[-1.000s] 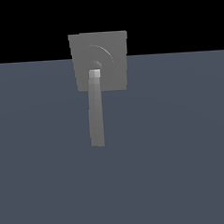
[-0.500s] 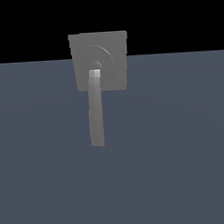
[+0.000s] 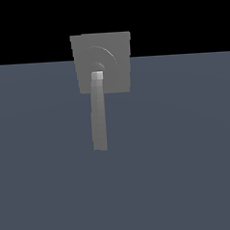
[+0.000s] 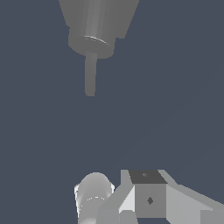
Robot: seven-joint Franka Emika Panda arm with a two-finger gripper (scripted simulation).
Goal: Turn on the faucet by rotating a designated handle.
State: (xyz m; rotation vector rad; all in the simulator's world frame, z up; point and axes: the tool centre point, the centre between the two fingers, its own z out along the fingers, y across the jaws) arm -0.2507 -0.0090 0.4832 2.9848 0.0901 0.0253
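Faucet (image 3: pixel 115 64) upright on worktop (image 3: pixel 187 156), handle (image 3: pixel 98 113) projecting forward; end effector (image 4: pixel 148 201) well apart, state unclear.

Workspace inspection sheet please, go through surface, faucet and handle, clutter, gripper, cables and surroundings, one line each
Surface: plain blue-grey floor, uniform, no marks seen.
Faucet: flat grey square plate with a raised round hub; seen in both views.
Handle: long light grey bar joined to the hub, reaching past the plate's edge; nothing touches it.
Clutter: nothing seen.
Gripper: absent from the exterior view; the wrist view shows grey-white gripper parts apart from the handle, but not whether the fingers are open or shut.
Cables: nothing seen.
Surroundings: black background above the floor, no walls or fixtures visible.
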